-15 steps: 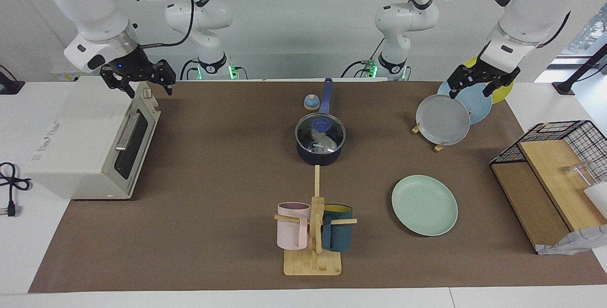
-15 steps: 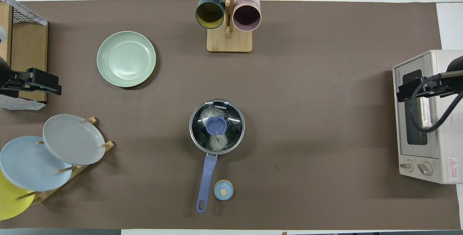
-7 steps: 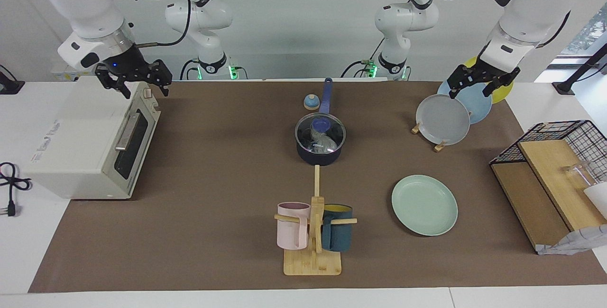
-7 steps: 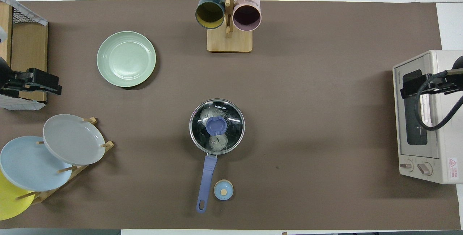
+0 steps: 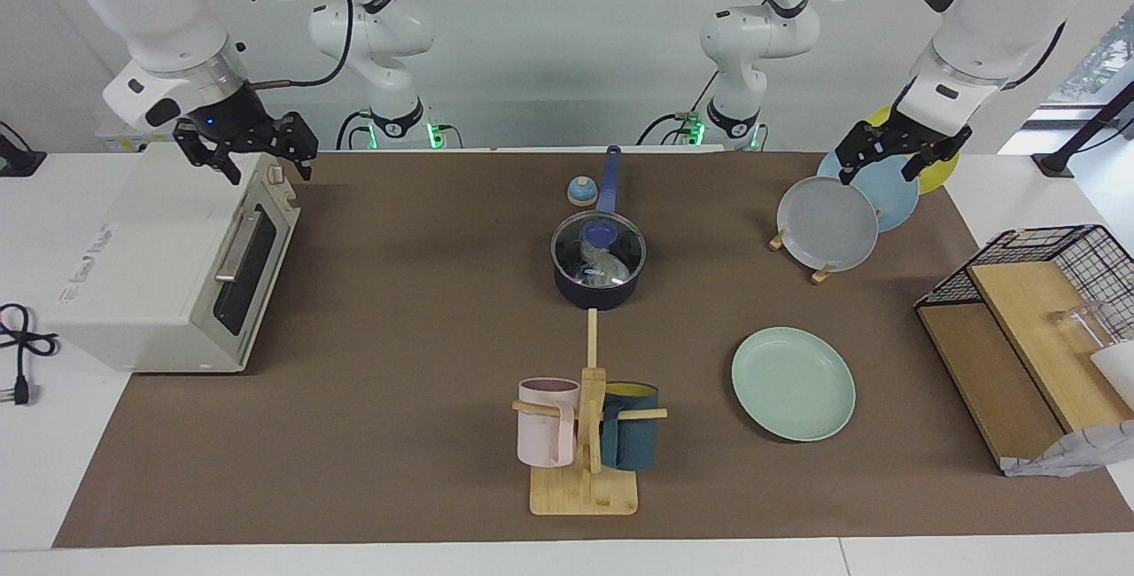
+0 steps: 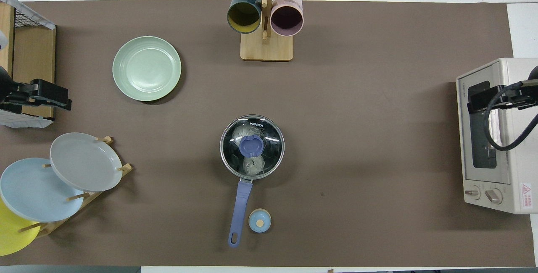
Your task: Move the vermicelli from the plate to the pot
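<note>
The vermicelli (image 6: 251,164) lies inside the pot (image 5: 597,279), under a glass lid (image 6: 252,146) with a blue knob, at the middle of the worktop (image 6: 357,172). In the overhead view the pot's handle points toward 6 o'clock, and the empty mint-green plate (image 6: 146,68) sits at about 10 o'clock from the pot, well apart from it. The right gripper (image 5: 250,148) hangs over the toaster oven (image 5: 168,266), fingers spread and holding nothing. The left gripper (image 5: 893,153) hangs open near the plates in the rack (image 6: 75,189), also empty-handed.
</note>
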You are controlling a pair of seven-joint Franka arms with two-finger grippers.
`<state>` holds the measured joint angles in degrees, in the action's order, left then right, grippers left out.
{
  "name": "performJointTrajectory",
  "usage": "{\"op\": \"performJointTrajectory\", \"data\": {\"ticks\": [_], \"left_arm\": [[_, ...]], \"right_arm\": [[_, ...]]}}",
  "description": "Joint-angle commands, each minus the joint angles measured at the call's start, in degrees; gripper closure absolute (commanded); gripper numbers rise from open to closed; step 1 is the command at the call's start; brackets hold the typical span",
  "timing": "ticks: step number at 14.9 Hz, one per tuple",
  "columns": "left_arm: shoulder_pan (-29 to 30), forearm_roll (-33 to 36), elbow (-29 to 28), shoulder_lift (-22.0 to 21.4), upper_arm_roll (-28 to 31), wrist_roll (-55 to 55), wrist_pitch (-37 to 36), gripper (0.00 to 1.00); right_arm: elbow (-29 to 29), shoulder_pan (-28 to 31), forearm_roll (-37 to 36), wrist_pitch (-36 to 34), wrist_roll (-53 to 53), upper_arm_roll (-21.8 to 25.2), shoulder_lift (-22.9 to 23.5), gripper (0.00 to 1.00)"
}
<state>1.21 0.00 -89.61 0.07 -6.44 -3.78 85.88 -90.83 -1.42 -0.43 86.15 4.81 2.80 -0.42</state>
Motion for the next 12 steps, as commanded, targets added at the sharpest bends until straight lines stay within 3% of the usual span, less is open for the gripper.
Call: {"op": "performJointTrajectory", "data": {"ticks": [1, 12], "left_arm": [[0.9, -0.1, -1.9, -1.7, -0.4, 0.0, 0.4, 0.0], [0.9, -0.1, -1.9, -1.7, -0.4, 0.0, 0.4, 0.0]], "right_arm": [[0.6, 0.1, 0.3, 0.2, -1.3, -0.5, 0.0, 0.0], [0.5, -0.2, -1.0, 0.1, -2.1, -0.5, 0.0, 0.0]]}}
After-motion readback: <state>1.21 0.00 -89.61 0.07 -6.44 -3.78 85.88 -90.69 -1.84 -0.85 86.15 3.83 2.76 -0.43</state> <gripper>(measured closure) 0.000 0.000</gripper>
